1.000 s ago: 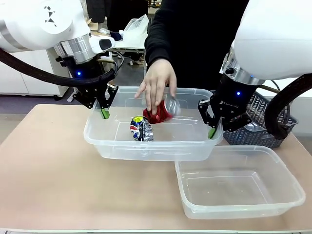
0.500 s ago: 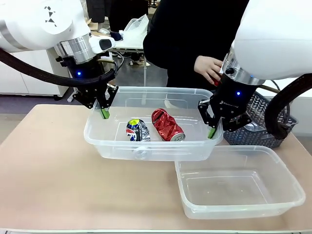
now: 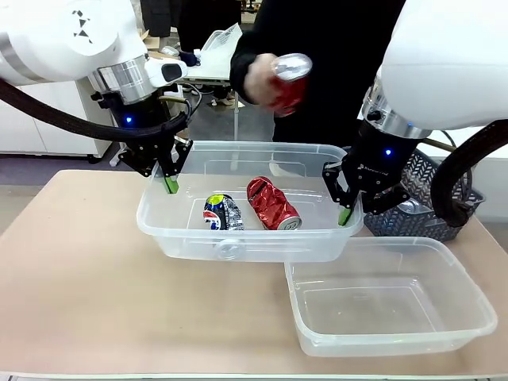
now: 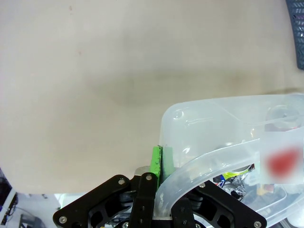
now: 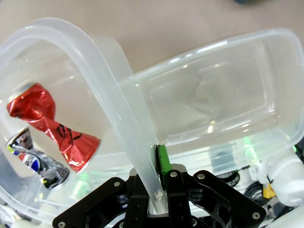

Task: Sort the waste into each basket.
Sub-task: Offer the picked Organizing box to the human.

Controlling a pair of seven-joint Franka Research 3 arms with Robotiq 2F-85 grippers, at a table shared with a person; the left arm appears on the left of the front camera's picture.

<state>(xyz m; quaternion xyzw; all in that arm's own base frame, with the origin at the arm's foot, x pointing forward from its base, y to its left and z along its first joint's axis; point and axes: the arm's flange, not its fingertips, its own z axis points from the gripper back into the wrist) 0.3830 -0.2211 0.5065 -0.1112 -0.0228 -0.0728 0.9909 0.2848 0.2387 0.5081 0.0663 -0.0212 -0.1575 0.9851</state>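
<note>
A large clear tub (image 3: 238, 238) is held up above the middle of the table, gripped at both ends. My left gripper (image 3: 169, 184) is shut on its left rim, green pads (image 4: 156, 160) pressed against the wall. On the right rim (image 5: 118, 118), my right gripper (image 3: 345, 213) is shut, the rim running between its fingers (image 5: 162, 159). A crushed red can (image 3: 272, 204) (image 5: 52, 126) and a blue-and-white can (image 3: 221, 212) (image 5: 33, 159) lie in the tub. Above it, a person's hand (image 3: 258, 77) holds another red can (image 3: 286, 82).
A second, empty clear tub (image 3: 389, 300) (image 5: 213, 95) stands at the front right, near the large one. A dark blue lattice basket (image 3: 432, 198) (image 4: 297, 33) sits behind my right arm. Bare tabletop (image 3: 79, 270) lies to the left and front.
The person's hand left the red can in the tub, drew back, and now holds another red can above it. The blue-and-white can shifted slightly left. Both grippers stayed put.
</note>
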